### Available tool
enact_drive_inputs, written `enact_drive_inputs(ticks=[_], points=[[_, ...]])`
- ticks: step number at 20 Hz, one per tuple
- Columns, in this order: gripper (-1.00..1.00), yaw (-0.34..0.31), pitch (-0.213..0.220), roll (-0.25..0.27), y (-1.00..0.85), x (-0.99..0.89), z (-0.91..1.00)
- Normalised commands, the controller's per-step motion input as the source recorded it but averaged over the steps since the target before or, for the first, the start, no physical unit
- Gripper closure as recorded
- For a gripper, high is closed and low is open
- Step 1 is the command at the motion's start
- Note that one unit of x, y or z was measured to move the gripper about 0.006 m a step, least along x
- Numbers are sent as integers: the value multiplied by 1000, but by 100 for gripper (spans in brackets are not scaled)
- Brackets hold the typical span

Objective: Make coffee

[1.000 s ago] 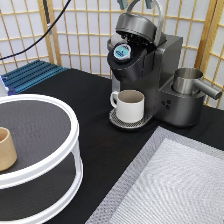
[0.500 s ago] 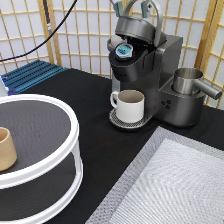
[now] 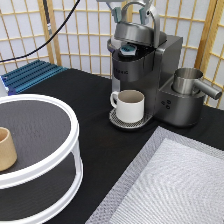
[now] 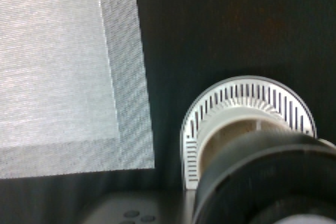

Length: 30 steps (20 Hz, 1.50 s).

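Coffee pod (image 3: 128,49) sits in brewer (image 3: 145,75) chamber, lid (image 3: 136,33) partly down. Gripper (image 3: 131,7) at lid handle, top of exterior view; jaws state unclear. Mug (image 3: 129,105) on drip tray (image 4: 247,125). Brewing not started, apparently.

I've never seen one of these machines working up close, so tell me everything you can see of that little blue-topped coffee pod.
The coffee pod is a small round capsule, of which the teal-blue foil top with a dark mark and part of the white side show. It sits down in the pod holder of the coffee maker, under the raised lid, so its body is partly hidden. It lies roughly level, above the white mug on the drip tray. The gripper is at the lid's handle, not touching the pod.
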Motion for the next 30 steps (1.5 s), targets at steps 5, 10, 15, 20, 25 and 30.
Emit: enact_drive_inputs(ticks=[5,10,15,20,25,30], points=[[-100,57,7,4,-150,373,-305],[-100,14,-3,-1,-10,32,-287],[-100,3,-11,-21,0,-95,-58],[-100,5,-9,-54,-82,-199,42],[-100,0,-28,-97,-92,-428,986],[-100,0,-75,-137,358,-424,1000]])
